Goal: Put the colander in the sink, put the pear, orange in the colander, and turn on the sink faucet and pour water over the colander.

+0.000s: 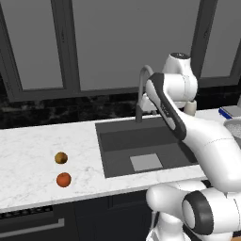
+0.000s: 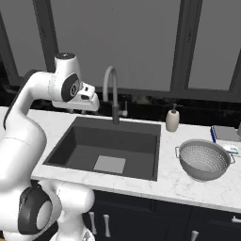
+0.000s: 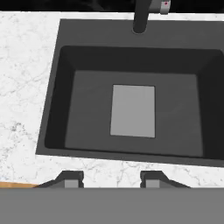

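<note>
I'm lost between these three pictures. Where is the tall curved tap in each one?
Left base view: the faucet rises behind the sink, just right of center, its arch partly hidden by the white arm.
Right base view: it stands in full, center-left, behind the sink.
Hand view: just its dark base, at the top edge, right of center.
Shared landmark: the light grey square on the sink floor.

One sink [image 2: 80, 141], one tap [image 2: 112, 89] behind it, one colander [image 2: 204, 160], one pear [image 1: 60, 158], one orange [image 1: 63, 179], one soap dispenser [image 2: 172, 119]. One flat blue-edged thing [image 2: 226, 133] lies at the counter's far right, too small to name. One robot arm with one gripper [image 3: 112, 178], two fingertips showing
</note>
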{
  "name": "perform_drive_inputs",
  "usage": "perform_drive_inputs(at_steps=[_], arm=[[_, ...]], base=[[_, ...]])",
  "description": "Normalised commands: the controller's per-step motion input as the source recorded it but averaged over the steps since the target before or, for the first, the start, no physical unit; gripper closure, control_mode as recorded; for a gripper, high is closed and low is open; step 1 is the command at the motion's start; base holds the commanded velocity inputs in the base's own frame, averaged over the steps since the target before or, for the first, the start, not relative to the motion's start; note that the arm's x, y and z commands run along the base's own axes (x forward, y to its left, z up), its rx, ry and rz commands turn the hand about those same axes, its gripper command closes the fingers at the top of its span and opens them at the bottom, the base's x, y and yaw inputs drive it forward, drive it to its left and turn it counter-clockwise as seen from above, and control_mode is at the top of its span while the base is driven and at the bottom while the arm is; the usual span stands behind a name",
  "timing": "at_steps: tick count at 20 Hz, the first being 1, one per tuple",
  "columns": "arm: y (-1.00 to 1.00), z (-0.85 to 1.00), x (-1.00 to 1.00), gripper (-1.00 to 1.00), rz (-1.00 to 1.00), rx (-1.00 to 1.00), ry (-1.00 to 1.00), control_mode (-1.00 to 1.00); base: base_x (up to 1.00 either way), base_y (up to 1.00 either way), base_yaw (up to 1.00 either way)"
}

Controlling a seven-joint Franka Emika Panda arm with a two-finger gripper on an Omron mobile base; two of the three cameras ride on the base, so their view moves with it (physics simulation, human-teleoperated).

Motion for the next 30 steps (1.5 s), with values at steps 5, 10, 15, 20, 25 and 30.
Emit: perform_drive_inputs(at_steps=[5,10,15,20,25,30], arm=[[-0.45,0.0,-0.32,-1.0,0.01,0.02,-0.08,-1.0],[-1.0,0.0,-0.68,-1.0,0.08,0.13,-0.25,-1.0],[-1.0,-0.15,-0.71,-1.0,0.1,0.09,-0.13,-1.0],[-1.0,-0.22,-0.25,-1.0,0.13,0.0,0.0,-1.0],[-1.0,-0.09,0.0,-1.0,0.13,-0.05,0.04,-1.0],[-0.95,-0.11,0.09,-1.0,0.14,-0.17,0.21,-1.0]], base=[[0.0,0.0,0.0],[0.0,0.0,0.0],[0.0,0.0,0.0],[0.0,0.0,0.0],[0.0,0.0,0.0],[0.0,0.0,0.0]])
